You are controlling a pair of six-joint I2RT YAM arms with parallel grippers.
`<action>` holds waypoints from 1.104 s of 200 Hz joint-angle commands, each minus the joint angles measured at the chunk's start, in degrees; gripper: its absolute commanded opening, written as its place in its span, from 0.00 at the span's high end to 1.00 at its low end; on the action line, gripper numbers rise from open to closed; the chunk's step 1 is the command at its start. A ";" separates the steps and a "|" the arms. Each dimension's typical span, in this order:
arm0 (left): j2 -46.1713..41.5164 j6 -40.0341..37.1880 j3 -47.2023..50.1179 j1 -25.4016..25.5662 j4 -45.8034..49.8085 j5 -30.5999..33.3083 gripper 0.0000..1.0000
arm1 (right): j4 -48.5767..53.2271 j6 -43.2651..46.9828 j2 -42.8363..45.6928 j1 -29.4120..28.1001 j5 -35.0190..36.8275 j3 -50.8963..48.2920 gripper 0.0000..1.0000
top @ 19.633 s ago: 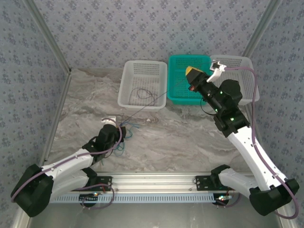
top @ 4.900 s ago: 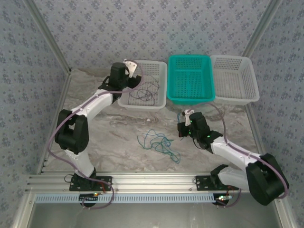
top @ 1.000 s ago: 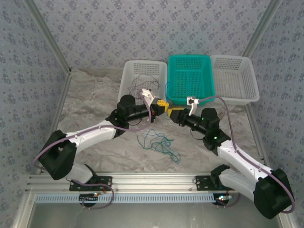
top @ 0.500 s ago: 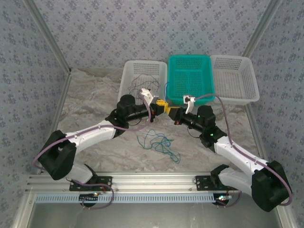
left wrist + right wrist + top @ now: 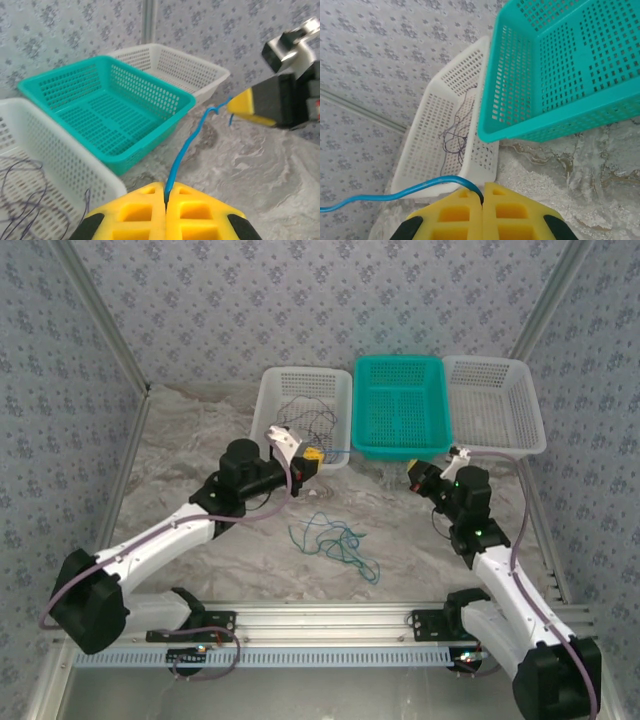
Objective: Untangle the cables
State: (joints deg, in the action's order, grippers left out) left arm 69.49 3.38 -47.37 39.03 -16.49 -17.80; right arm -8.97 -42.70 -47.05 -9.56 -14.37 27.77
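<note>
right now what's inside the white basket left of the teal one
A dark thin cable in loose loops lies in the white basket. The left gripper covers part of its near side, so that part is hidden.

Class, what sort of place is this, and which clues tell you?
Probably a robot test cell: left arm and right arm bolted to a metal rail, patterned screens around the table.

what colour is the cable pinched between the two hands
Bright blue cable, clearest in the left wrist view.
</note>
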 commanded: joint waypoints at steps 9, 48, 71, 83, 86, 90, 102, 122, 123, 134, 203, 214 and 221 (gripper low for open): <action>-4.94 -1.26 0.54 -2.61 3.67 2.96 1.00 | 0.95 -1.50 -0.91 2.31 1.64 1.12 1.00; -3.06 -2.37 0.40 2.09 -0.73 -2.31 0.94 | 2.11 4.61 -7.54 -2.71 2.94 11.72 1.00; -3.85 -0.46 1.70 2.09 -2.80 -1.19 0.43 | 5.31 1.91 -13.60 1.86 8.98 17.39 1.00; -5.20 0.30 2.79 2.09 -3.00 -0.10 0.31 | 4.47 -0.05 -18.06 5.31 8.02 19.67 1.00; -5.67 0.39 3.08 2.06 -2.90 0.03 0.30 | 4.22 -0.14 -19.41 5.80 7.75 20.29 1.00; -6.33 0.62 3.40 2.07 -2.67 0.20 0.30 | 4.26 -0.07 -21.32 6.44 7.71 21.21 1.00; -8.45 1.29 4.35 2.04 -1.33 0.62 0.29 | 4.14 1.41 -26.68 7.24 8.35 23.93 1.00; -12.87 3.02 6.43 2.15 0.60 2.00 0.25 | 8.27 5.42 -36.33 7.04 9.38 30.57 1.00; -13.10 3.12 6.51 2.17 0.72 2.04 0.25 | 8.62 5.56 -36.79 6.98 9.50 30.93 1.00; -15.68 4.08 7.45 2.15 2.54 3.60 0.21 | 12.40 6.04 -41.46 6.68 11.34 34.72 1.00; -25.77 9.96 13.06 2.46 11.52 16.37 0.13 | 21.59 1.64 -41.00 4.80 13.38 42.62 0.54; -25.64 10.27 13.42 2.41 11.69 17.76 0.13 | 22.29 2.25 -37.23 4.13 14.06 41.38 0.48; -25.27 10.25 13.74 2.41 11.25 18.23 0.13 | 22.67 2.71 -34.42 3.37 14.26 40.09 0.48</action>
State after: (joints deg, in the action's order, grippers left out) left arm 44.29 11.62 -34.50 41.01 -7.09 -4.49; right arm 10.63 -40.49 -91.07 -4.56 -2.48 68.10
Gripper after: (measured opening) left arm 0.874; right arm 0.510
